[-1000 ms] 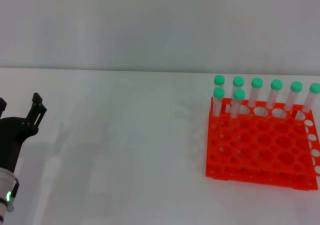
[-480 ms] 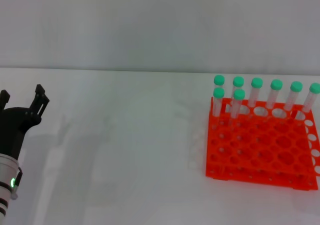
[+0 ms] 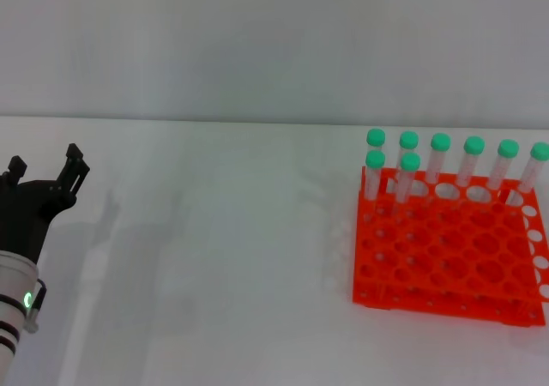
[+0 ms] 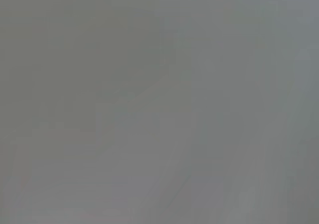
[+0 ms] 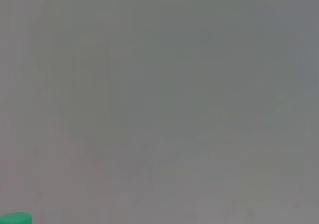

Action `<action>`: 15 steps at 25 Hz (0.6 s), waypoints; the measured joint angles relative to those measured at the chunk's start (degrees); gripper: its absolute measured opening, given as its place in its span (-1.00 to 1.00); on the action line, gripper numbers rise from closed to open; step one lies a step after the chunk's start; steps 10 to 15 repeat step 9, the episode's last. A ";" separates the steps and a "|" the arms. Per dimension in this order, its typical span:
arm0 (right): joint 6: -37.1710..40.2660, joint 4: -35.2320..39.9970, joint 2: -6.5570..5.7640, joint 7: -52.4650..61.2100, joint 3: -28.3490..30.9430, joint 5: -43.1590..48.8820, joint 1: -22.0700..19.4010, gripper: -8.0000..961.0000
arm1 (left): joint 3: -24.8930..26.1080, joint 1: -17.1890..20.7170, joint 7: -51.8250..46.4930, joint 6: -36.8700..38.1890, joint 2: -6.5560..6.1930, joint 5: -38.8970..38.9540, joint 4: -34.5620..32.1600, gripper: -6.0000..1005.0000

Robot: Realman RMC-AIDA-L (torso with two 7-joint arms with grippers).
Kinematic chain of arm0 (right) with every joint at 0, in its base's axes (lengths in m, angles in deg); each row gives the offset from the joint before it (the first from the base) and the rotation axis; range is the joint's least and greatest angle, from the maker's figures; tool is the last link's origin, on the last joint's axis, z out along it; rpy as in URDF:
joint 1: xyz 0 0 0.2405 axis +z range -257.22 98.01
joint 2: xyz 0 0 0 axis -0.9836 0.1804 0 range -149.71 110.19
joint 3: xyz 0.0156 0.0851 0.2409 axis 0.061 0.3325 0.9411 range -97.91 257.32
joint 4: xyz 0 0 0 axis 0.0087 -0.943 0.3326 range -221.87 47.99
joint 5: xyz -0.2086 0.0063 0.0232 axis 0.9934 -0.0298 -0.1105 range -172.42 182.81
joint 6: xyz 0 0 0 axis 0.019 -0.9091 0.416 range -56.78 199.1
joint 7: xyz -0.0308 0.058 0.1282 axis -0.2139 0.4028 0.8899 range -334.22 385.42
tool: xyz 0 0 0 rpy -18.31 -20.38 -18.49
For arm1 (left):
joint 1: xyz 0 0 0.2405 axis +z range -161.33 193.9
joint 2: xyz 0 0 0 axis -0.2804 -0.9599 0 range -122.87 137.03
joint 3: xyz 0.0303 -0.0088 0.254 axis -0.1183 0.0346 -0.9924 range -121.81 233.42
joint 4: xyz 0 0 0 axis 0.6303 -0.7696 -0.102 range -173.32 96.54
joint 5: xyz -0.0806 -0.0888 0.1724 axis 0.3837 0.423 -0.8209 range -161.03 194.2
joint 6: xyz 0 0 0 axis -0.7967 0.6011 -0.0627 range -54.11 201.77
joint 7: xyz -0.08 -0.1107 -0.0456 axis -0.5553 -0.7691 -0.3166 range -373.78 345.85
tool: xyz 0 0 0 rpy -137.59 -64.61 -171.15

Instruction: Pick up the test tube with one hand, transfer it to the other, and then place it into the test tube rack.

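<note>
My left gripper (image 3: 45, 165), black on a silver-white arm with a green light, hovers open and empty over the table's left edge in the head view. The orange-red test tube rack (image 3: 446, 253) stands at the right. Several green-capped test tubes (image 3: 409, 176) stand upright in its back rows. No loose test tube shows on the table. The right wrist view shows only a green cap (image 5: 15, 218) at its edge against a plain grey surface. The left wrist view shows plain grey. My right gripper is out of view.
The white table (image 3: 223, 257) stretches between my left gripper and the rack. A pale wall (image 3: 257, 43) rises behind the table's far edge.
My left arm has come further into the head view, moving forward and a little to the right, with its fingers still apart. The rack and tubes have not moved.
</note>
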 joint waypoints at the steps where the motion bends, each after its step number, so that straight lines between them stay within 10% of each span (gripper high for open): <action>1: -0.11 0.03 0.02 -0.20 0.02 0.00 0.11 0.79 | 0.01 -0.18 0.04 -0.35 0.02 0.00 0.01 0.78; 15: -2.76 0.29 -0.04 -0.65 -0.02 -0.04 1.29 0.79 | -0.05 -0.91 -0.34 -1.29 0.21 0.04 -0.51 0.78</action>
